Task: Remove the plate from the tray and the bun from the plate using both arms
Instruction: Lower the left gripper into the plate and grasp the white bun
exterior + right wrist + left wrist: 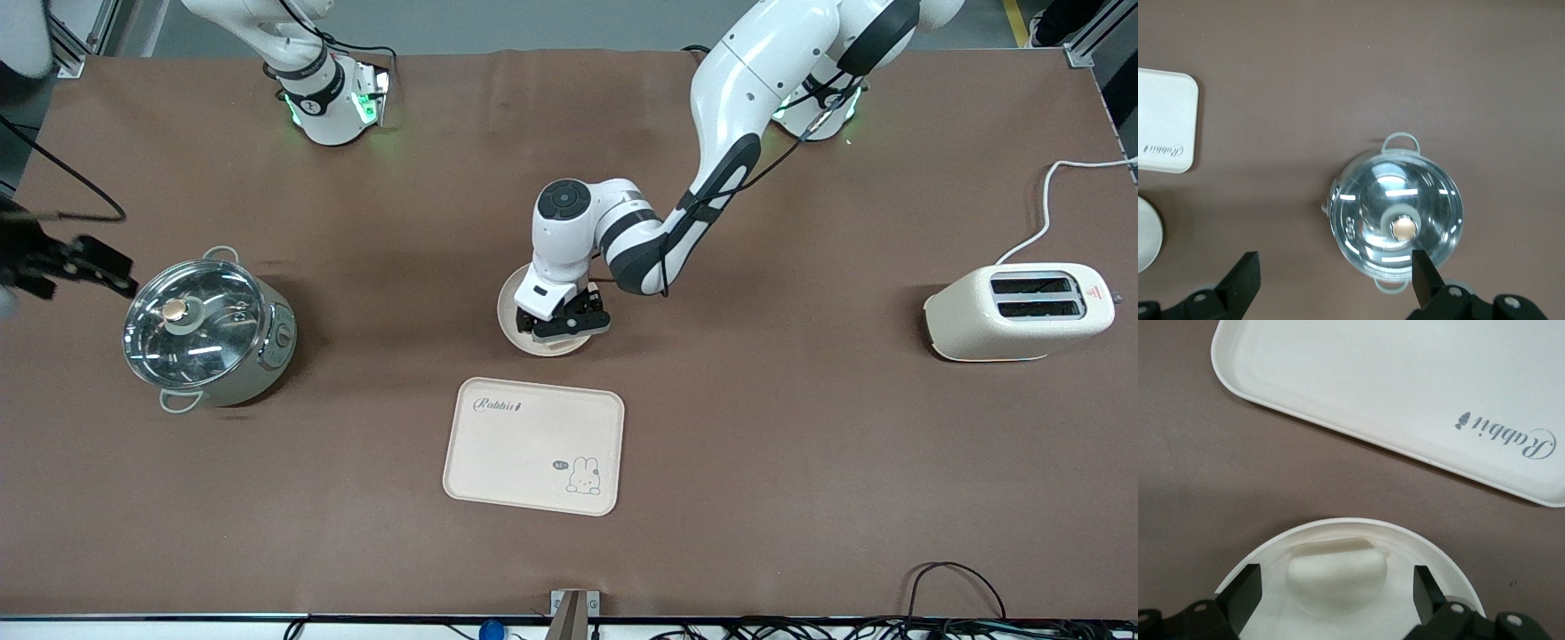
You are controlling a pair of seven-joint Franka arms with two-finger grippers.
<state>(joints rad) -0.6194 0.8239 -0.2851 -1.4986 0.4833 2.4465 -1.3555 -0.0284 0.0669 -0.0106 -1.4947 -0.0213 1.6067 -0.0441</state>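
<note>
Over the plate (pixel 520 311) hangs the left hand (pixel 569 324), fingers (pixel 1245 593) spread wide and released, one on each side of the bun (pixel 1337 572) but not touching it. The bun sits in the plate, and the plate rests on the brown surface (pixel 800 444), off the tray (pixel 533 444) and just beside it, farther from the front camera. The tray lies bare. Out at the right arm's end, the right hand (pixel 98 267) moves high up near the lidded steel pot (pixel 209 329), fingers (pixel 1241 283) parted, holding nothing. A toaster (pixel 1018 311) stands toward the left arm's end.
</note>
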